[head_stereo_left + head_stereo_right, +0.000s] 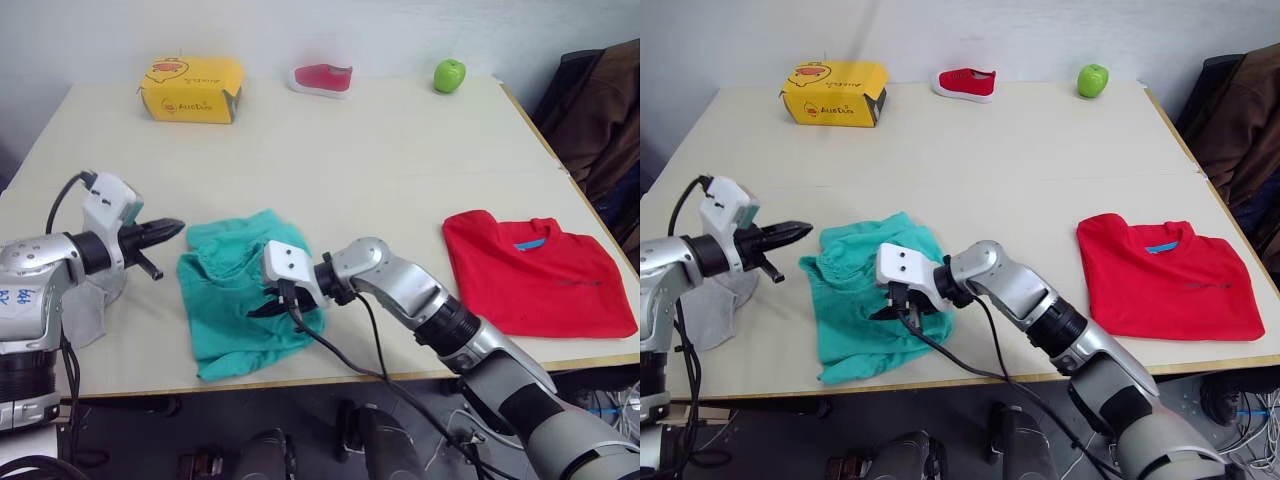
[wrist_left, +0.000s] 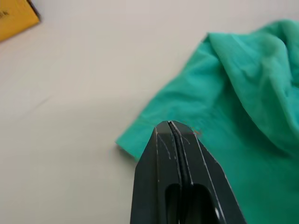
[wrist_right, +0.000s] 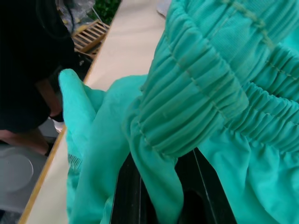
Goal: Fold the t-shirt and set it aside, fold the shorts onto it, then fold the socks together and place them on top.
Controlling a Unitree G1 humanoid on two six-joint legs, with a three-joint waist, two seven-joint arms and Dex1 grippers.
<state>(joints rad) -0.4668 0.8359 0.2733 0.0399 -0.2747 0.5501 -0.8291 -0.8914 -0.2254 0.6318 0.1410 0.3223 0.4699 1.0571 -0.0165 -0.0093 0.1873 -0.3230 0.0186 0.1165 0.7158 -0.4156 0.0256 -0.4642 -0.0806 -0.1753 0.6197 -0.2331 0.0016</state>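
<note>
Wrinkled teal-green cloth shorts (image 1: 872,296) crumpled near table's front edge, between the two arms. Right gripper (image 1: 902,309) clamped on gathered elastic waistband, cloth bunched between black fingers (image 3: 128,196). Left gripper (image 1: 163,232) pressed together on nothing, just beside shorts' left edge, above beige tabletop (image 1: 380,150). Bright red short-sleeved shirt (image 1: 533,272) folded at right side, well apart. Light grey socks (image 1: 710,310) under left arm.

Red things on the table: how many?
2. The t-shirt lies flat near the table's right front edge. The small shoe sits at the far edge, between the yellow box and the green apple.
</note>
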